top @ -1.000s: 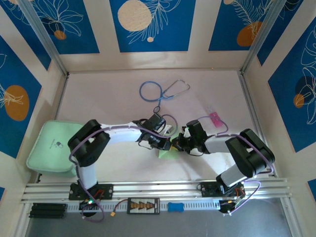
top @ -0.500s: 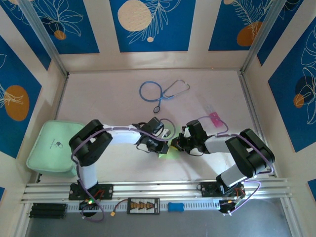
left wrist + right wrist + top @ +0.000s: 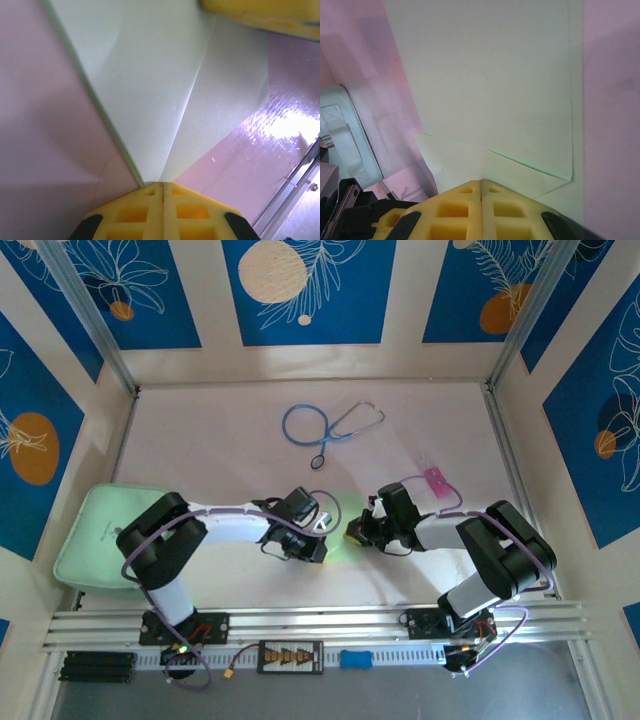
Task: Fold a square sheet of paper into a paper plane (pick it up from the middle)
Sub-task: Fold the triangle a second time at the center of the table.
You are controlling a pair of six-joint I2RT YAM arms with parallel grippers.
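The square sheet of paper (image 3: pixel 337 531), pale green and creased, lies on the pink table between my two grippers. My left gripper (image 3: pixel 320 545) is shut. In the left wrist view its yellow tips (image 3: pixel 163 184) meet the pointed end of the paper (image 3: pixel 150 75), where a centre crease runs into them. I cannot tell whether paper is pinched there. My right gripper (image 3: pixel 353 532) is also shut, and its tips (image 3: pixel 481 181) rest on a triangular folded flap of the paper (image 3: pixel 490 75). One right finger (image 3: pixel 260 15) shows at the paper's far end.
A blue stethoscope (image 3: pixel 325 425) lies at the back of the table. A mint-green plastic box sits at the left edge. A small pink item (image 3: pixel 435 478) lies behind the right arm. Aluminium rails (image 3: pixel 320 620) run along the near edge.
My left gripper has drawn back to the left and toward the near edge, away from the right gripper. The right arm has stayed in place.
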